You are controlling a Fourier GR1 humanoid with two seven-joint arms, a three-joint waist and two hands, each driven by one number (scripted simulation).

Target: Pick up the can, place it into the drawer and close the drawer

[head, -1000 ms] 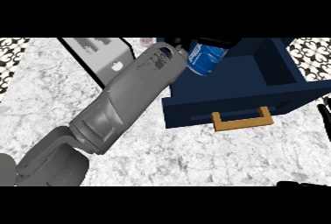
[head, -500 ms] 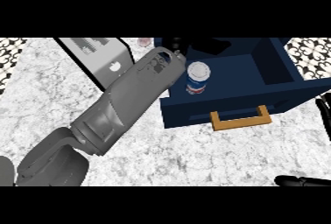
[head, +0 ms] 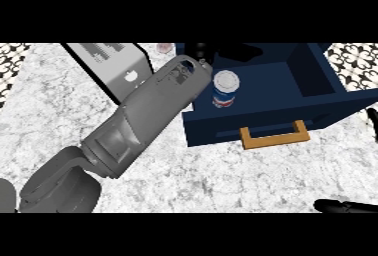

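Observation:
A blue and white can (head: pixel 226 90) with a red band stands upright inside the open navy drawer (head: pixel 325 85), near its left wall. My left hand (head: pixel 199 50) sits just behind and above the can at the drawer's back left corner. Its black fingers are spread and apart from the can, and the grey forearm (head: pixel 148 115) runs in from the lower left. The drawer's tan handle (head: pixel 275 138) faces me. Straight fingers of my right hand (head: pixel 345 205) rest at the lower right edge, holding nothing.
A white slab with a dark edge and a small logo (head: pixel 111 67) lies at the back left of the marble counter (head: pixel 221 175). A small pinkish item (head: pixel 165 48) sits to the right of it. Patterned tiles (head: pixel 353 52) show at the back corners.
The can came down out of my left hand into the drawer and now stands there on its own. The left hand has drawn back off it. The right hand edged into view.

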